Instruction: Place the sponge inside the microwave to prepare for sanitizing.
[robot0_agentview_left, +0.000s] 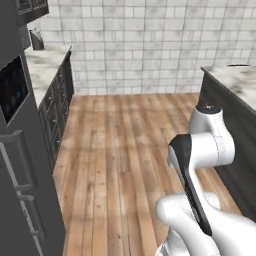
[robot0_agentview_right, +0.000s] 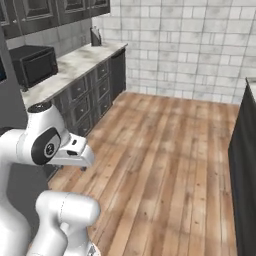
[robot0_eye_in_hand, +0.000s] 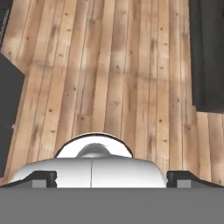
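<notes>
The robot stands on a wooden plank floor (robot0_agentview_left: 125, 150) in a kitchen aisle, its arm folded close above the base. In the hand view the camera looks straight down at the floor, and the fingers (robot0_eye_in_hand: 112, 178) stand wide apart with nothing between them; one dark tip (robot0_eye_in_hand: 43, 178) sits at the lower left and the other at the lower right.

In the right base view, a marble counter (robot0_agentview_right: 75, 67) runs along the left wall over dark drawers (robot0_agentview_right: 90, 95), and a black microwave (robot0_agentview_right: 34, 64) with its dark door shut rests on the near end of that counter, well apart from the arm. A tiled wall (robot0_agentview_right: 190, 45) closes the far end of the aisle. In the left base view, a dark island with a marble top (robot0_agentview_left: 235, 82) stands on the right side. The sponge cannot be made out anywhere.
</notes>
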